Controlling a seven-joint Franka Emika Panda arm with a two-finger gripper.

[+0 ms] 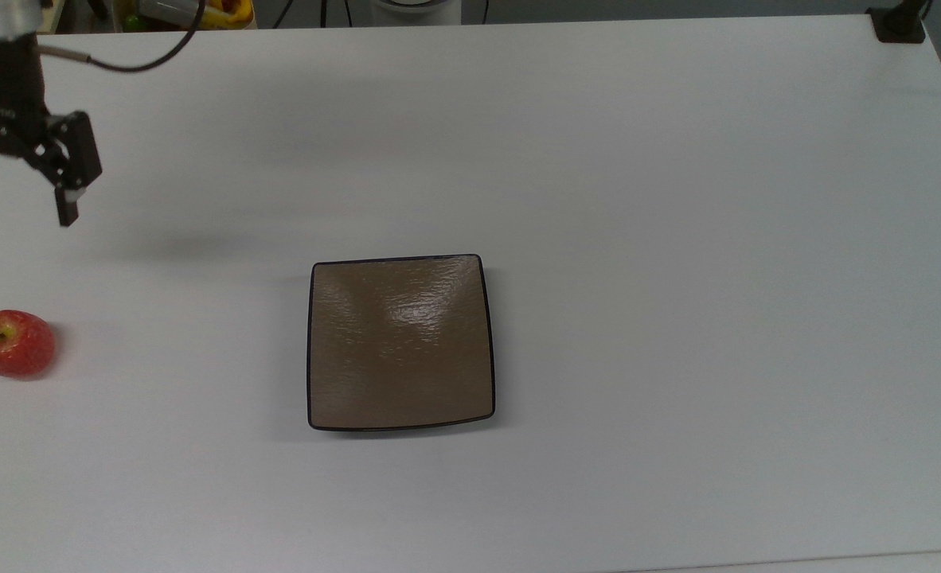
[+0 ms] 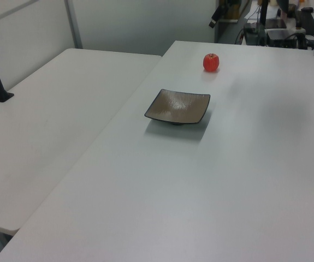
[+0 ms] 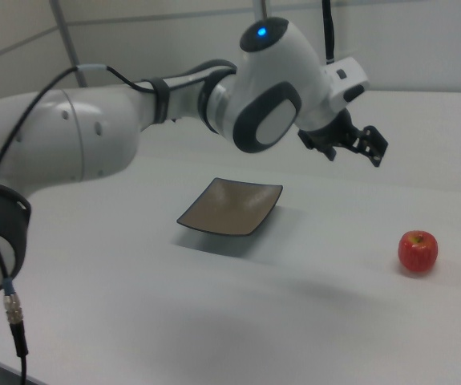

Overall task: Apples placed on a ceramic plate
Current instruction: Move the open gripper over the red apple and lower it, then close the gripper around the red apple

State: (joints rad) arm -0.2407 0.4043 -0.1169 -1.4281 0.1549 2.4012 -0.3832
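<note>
Apple [image 1: 13, 343] lies below the spread, empty fingers [image 1: 67, 208] (top view), well apart.

A plain white counter [image 1: 677, 239] carries two things. The square brown ceramic plate [image 1: 400, 342] sits flat near its middle. The red apple [image 1: 13, 343] stands stem-up, well apart from the plate, at the top view's left edge.
</note>
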